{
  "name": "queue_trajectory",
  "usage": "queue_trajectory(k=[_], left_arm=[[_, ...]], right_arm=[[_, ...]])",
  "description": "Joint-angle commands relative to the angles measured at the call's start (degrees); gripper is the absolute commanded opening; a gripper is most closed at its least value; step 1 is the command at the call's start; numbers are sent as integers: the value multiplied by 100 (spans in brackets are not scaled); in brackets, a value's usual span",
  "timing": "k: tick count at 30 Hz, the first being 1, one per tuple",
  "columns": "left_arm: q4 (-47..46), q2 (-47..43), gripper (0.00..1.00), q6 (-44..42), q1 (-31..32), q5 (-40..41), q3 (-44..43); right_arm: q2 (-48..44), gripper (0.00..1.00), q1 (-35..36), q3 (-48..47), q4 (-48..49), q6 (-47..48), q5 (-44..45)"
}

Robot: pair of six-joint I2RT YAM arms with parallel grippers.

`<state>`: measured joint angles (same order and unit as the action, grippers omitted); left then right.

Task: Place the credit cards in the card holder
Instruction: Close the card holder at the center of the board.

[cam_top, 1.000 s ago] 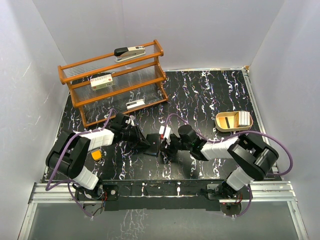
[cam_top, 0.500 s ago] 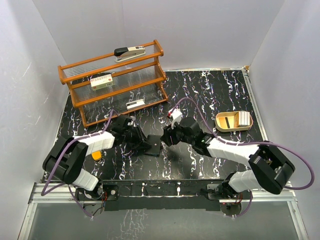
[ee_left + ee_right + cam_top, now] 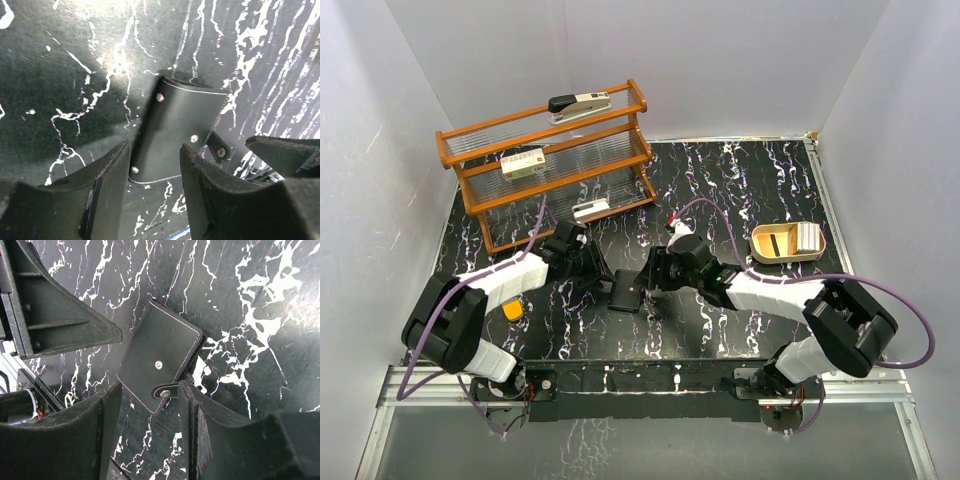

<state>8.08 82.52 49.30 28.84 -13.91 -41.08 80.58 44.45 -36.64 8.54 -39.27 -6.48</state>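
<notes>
**Both pincers partly open at the closed holder**

Over the last second my right pincer has risen a little and turned. My left pincer (image 3: 603, 277) has eased back a little from the card holder (image 3: 625, 293).

At the far left a small orange block (image 3: 512, 310) lies on the black marbled table (image 3: 740, 180), beside my left forearm. Behind it stands the wooden shelf (image 3: 480, 185) with a stapler (image 3: 580, 103) on its top level.

My left pincer is low over the table and is partly open, gripping nothing. From its wrist camera the two fingers (image 3: 107, 185) frame the holder, which lies just ahead of their tips. I cannot tell whether either tip touches it.

The holder is near the middle of the table, between my two pincers. It lies flat and folded shut with its black outer side up. A small silver snap (image 3: 158, 365) shows on that face, and the strap tab (image 3: 167, 390) sticks out past one edge.

My right pincer (image 3: 645, 280) comes at it from the other side, also partly open and empty. In its wrist view the tab sits just beside one finger (image 3: 200, 415), and I cannot tell if they touch. One finger of my left pincer juts in at the upper left of that view.

Well to the right sits the tan tray (image 3: 757, 238). The small things in it are too small for me to name, so I cannot say where the credit cards are.
</notes>
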Motion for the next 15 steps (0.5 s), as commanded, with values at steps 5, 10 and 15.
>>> queue_trajectory(k=[5,10,15], left_arm=[[-281,610,43,-247,6,-466,28],[-901,623,39,243,17,-1036,390],[-1409,320,33,687,22,-1323,786]], right_arm=[[157,46,-12,223,531,-801,-58],[291,44,-11,195,516,-850,-170],[218,39,-12,156,494,-782,-136]])
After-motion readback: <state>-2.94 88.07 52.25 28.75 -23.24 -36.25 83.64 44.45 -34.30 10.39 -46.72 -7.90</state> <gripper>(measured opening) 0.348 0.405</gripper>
